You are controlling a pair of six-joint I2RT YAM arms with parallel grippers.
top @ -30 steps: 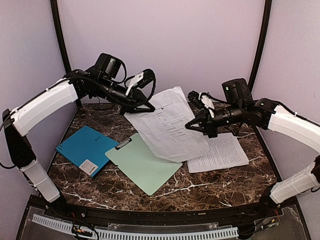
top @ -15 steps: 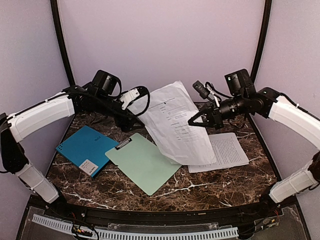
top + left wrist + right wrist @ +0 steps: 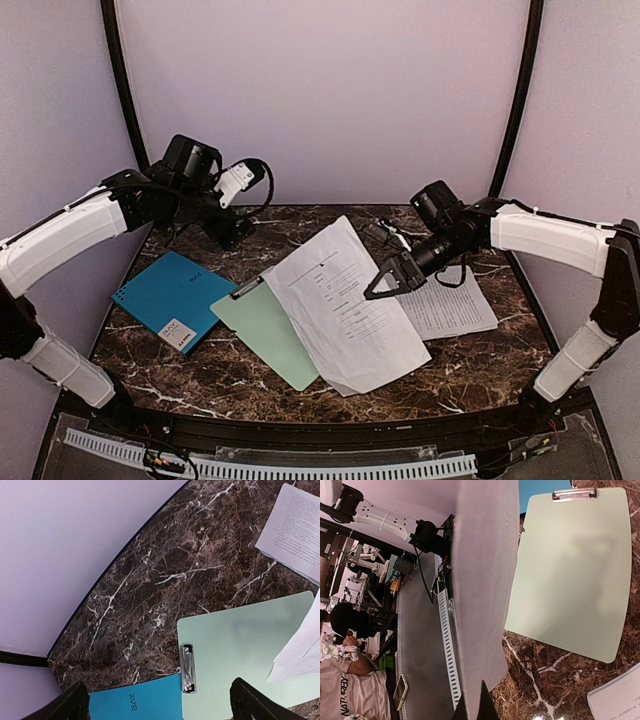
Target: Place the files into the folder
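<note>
While my right pincer (image 3: 376,291) pinches the right edge of one file (image 3: 345,312), that sheet slopes down to the left. It drapes over the pale green clipboard (image 3: 262,325) and covers the left part of the second file (image 3: 452,303). The second file lies flat on the counter (image 3: 450,372) at the right, untouched. From my right wrist I see the held sheet's blank underside running up from my closed fingers, so the grip is on paper only.

A notebook (image 3: 172,300) sits at the left of the counter, just beside the clipboard's clip end and well apart from both files. Only its teal cover and white label show, so I judge it closed.

My left pincer (image 3: 228,232) hovers above the counter behind the clipboard, jaws spread wide and holding nothing.

Progress is early, with neither file under the clipboard's clip. What's left, as I see it, is to open the clip and slide the held sheet under it, then do the second.
</note>
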